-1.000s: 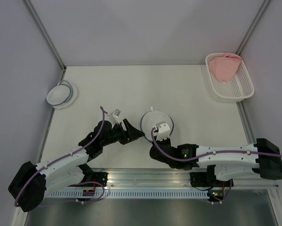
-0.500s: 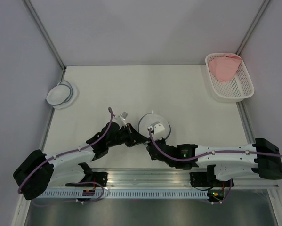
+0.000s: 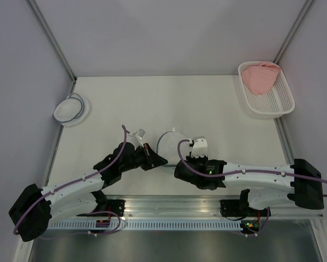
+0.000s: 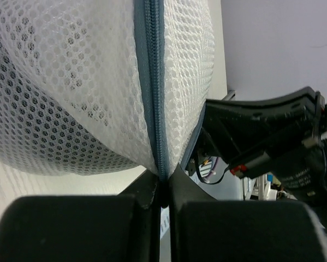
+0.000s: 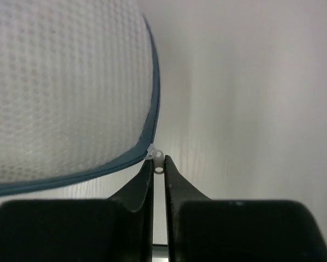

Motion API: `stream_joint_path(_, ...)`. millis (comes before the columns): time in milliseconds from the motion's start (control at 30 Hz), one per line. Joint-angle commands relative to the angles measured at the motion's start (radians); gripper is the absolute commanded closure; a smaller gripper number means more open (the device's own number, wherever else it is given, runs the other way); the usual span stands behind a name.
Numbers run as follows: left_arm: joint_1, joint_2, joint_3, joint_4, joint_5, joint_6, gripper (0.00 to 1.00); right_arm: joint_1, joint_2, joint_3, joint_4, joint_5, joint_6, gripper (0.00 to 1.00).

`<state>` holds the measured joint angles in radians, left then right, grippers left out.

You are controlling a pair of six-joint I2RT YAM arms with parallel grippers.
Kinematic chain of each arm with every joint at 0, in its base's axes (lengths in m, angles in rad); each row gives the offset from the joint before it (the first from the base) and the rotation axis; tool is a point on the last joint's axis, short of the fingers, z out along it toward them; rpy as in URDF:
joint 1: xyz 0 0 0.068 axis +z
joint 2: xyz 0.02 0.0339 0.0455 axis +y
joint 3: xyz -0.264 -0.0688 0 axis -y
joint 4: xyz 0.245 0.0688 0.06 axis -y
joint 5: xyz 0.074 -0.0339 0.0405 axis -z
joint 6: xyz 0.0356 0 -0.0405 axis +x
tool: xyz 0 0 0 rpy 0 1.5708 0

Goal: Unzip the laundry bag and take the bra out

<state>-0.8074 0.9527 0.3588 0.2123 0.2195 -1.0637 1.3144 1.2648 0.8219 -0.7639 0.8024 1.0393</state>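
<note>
The laundry bag (image 3: 171,143), a white mesh dome, sits on the table (image 3: 207,103) close to the arm bases, and both grippers work it from opposite sides. Its grey-blue zipper rim (image 4: 154,82) runs as one joined band in the left wrist view, so I judge the zip closed along that stretch and the unzipping step barely begun. The left gripper (image 4: 162,184), on the bag's left flank, has its fingers pressed together on the zipper rim, with mesh bulging to either side of them. The right gripper (image 5: 159,170), at the bag's near-right edge, has its fingers pinched on the small white zipper pull (image 5: 158,159) where the rim curves toward it. The bra cannot be made out through the mesh. The next move, as I read it, calls for the right gripper to draw the pull around the rim, following its curve, while the left holds the rim taut so the bag does not slide or spin with it. The risk is the tiny pull slipping out of the pinch. Well to the bag's far left lies a smaller white dome (image 3: 70,109). Well to its far right stands a white basket (image 3: 278,106) holding a pink garment (image 3: 260,77).
</note>
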Motion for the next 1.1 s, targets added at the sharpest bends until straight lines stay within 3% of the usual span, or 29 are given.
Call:
stream_joint_path(0, 0.033, -0.002, 0.084, 0.015, 0.004, 0.149, 0.98, -0.067, -0.002, 0.023, -0.187, 0.129, 0.05, 1.0)
stream_joint_path(233, 0.131, 0.208, 0.281, 0.097, 0.112, 0.307, 0.98, -0.067, -0.087, 0.016, 0.004, 0.041, -0.137, 1.0)
stream_joint_path(300, 0.16, 0.259, 0.331, 0.113, 0.122, 0.303, 0.92, -0.064, -0.117, 0.008, 0.05, 0.015, -0.154, 0.99)
stream_joint_path(333, 0.168, 0.305, 0.341, 0.116, 0.13, 0.304, 0.85, -0.066, -0.125, 0.0, 0.066, 0.006, -0.171, 1.0)
stream_joint_path(367, 0.178, 0.319, 0.347, 0.096, 0.126, 0.301, 0.61, -0.064, -0.131, -0.003, 0.078, 0.0, -0.177, 1.0)
stream_joint_path(400, 0.181, 0.331, 0.351, 0.076, 0.109, 0.292, 0.49, -0.063, -0.145, -0.007, 0.103, -0.008, -0.186, 1.0)
stream_joint_path(467, 0.182, 0.314, 0.332, 0.044, 0.068, 0.259, 0.36, -0.064, -0.156, -0.021, 0.13, -0.046, -0.209, 1.0)
stream_joint_path(567, 0.178, 0.221, 0.249, -0.008, -0.011, 0.193, 0.27, -0.063, -0.165, -0.044, 0.202, -0.112, -0.243, 0.99)
stream_joint_path(767, 0.079, 0.069, 0.049, 0.051, -0.071, -0.008, 0.25, -0.057, -0.128, -0.093, 0.397, -0.311, -0.337, 1.0)
stream_joint_path(867, 0.062, 0.047, -0.027, 0.177, -0.052, -0.082, 0.25, -0.057, -0.107, -0.098, 0.469, -0.376, -0.377, 0.99)
stream_joint_path(1067, 0.031, 0.113, 0.009, 0.249, -0.049, -0.081, 0.24, -0.043, -0.087, -0.087, 0.502, -0.443, -0.412, 0.99)
